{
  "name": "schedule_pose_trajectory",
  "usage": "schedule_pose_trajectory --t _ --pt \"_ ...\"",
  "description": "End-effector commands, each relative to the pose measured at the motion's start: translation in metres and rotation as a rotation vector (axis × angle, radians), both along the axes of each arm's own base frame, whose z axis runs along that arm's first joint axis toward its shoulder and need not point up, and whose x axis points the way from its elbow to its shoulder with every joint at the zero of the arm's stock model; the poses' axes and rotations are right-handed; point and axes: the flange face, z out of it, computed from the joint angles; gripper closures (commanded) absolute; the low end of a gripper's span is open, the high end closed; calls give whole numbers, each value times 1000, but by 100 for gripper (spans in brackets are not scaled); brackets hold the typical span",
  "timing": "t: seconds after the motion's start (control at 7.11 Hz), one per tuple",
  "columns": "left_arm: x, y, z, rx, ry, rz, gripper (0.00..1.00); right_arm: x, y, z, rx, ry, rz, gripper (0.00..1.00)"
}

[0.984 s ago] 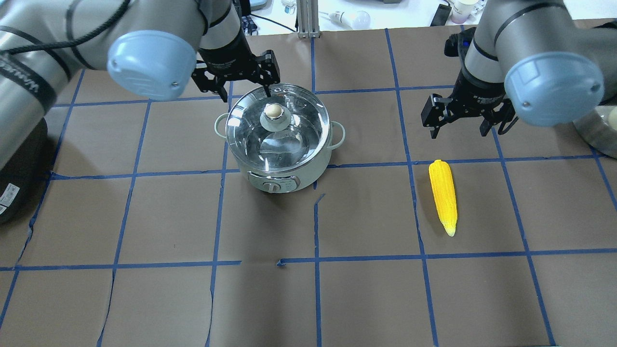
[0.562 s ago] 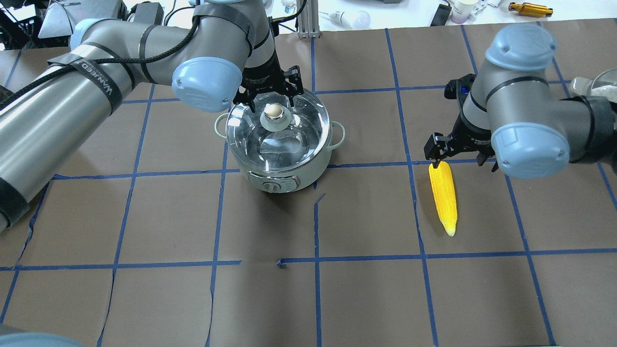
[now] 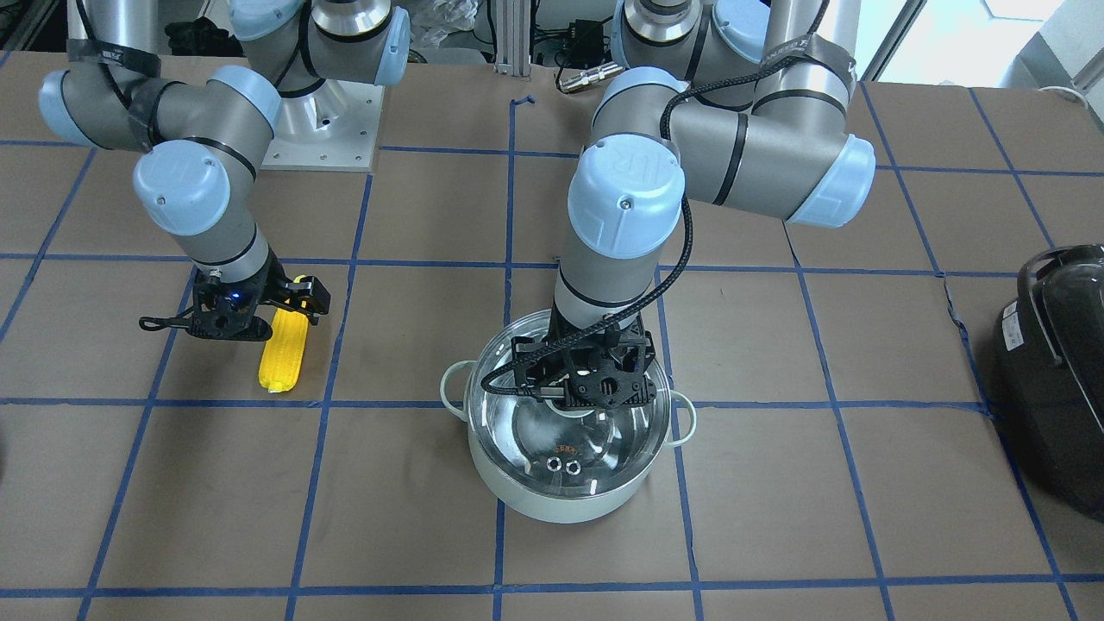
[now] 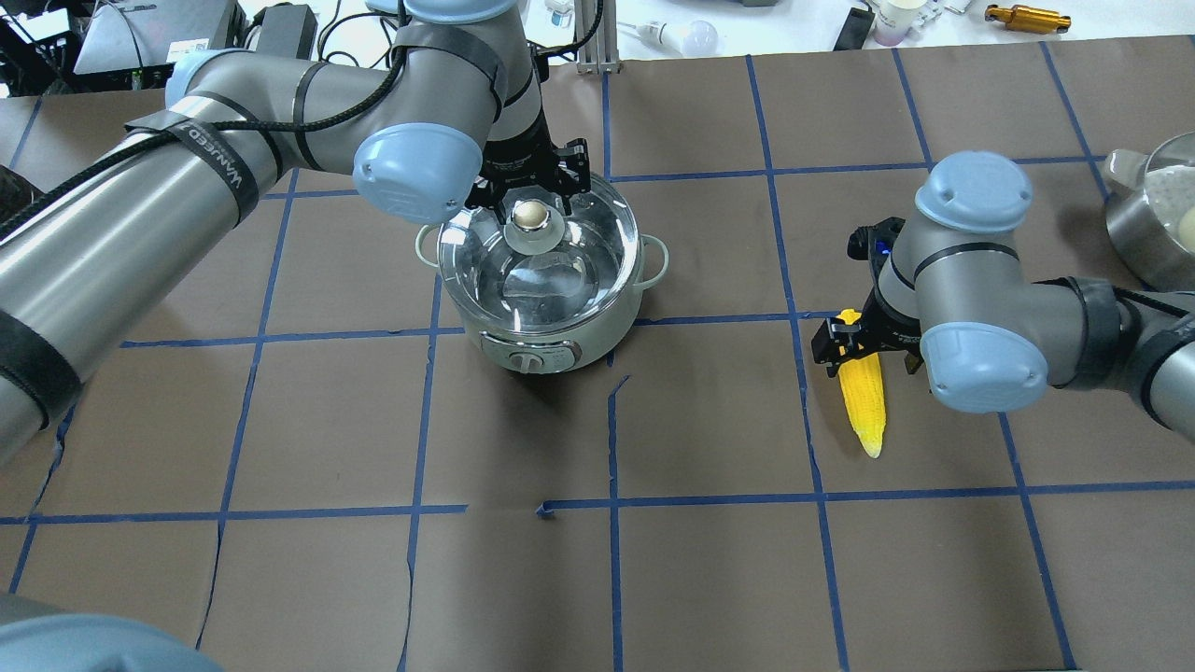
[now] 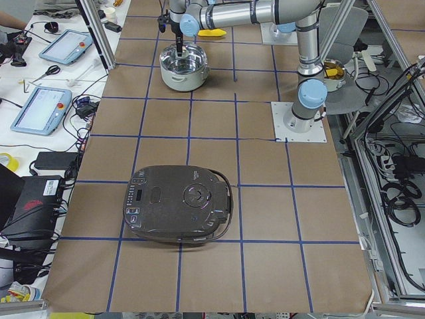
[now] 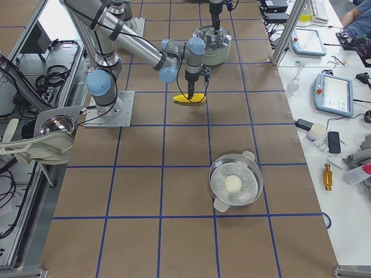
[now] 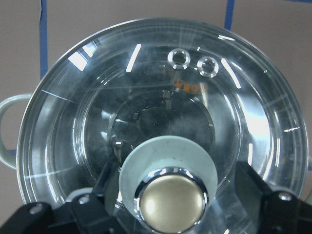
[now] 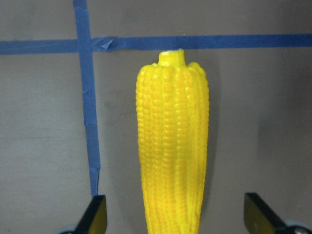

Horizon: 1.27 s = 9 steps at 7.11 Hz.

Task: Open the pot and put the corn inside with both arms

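- A black appliance (image 3: pixel 1056 362) sits at the table's end on the robot's left, well apart from the pot (image 4: pixel 597 341). A steel bowl (image 4: pixel 1153 224) holding something white stands out to the right.
- Nothing lies between the pot and the corn (image 4: pixel 864 401).
- The pot stands near the middle of the brown, blue-taped table (image 4: pixel 280 579), and its glass lid (image 4: pixel 560 280) is on.
- The corn lies flat well to the pot's right, its tapered tip pointing toward the robot.
- The left arm bends over the pot with its wrist pointing straight down. The left gripper (image 4: pixel 527 194) is spread wide, with 1 finger on each side of the knob (image 4: pixel 530 216). In the wrist view a gap shows on both sides.
- The right arm is folded low with its wrist vertical. The right gripper (image 4: pixel 866 355) straddles the cob's thick half, also spread, and neither finger touches the kernels.
- Compared with 0.6 s ago, the left gripper has settled lower around the knob. The right gripper has moved from the cob's blunt end to over its body.
- The pot, lid and corn have not shifted.
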Motion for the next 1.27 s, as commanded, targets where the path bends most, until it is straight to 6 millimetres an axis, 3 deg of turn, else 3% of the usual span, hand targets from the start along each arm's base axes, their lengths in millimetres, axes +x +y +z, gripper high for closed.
schedule_pose_trajectory --t 0.0,0.14,0.28,0.42,0.7,0.98,1.12 --pt "1 5 1 9 -5 -1 42 0 -5 -26 27 -14 -3 0" --pt "2 8 -3 19 -6 -2 48 0 -8 -25 12 -9 -1 14" --pt "5 8 -2 15 -11 -16 67 -1 -9 -27 17 -5 -7 65" --pt "8 5 13 -9 -2 -22 79 -2 -8 -27 19 4 -17 98" --pt "22 21 67 11 -8 -7 85 -2 -13 -12 -6 12 -20 100" --pt "121 7 88 29 -19 79 91 -2 -56 58 -53 35 -109 100" --pt "176 -2 82 53 -20 76 91 20 -78 107 -79 35 -119 100"
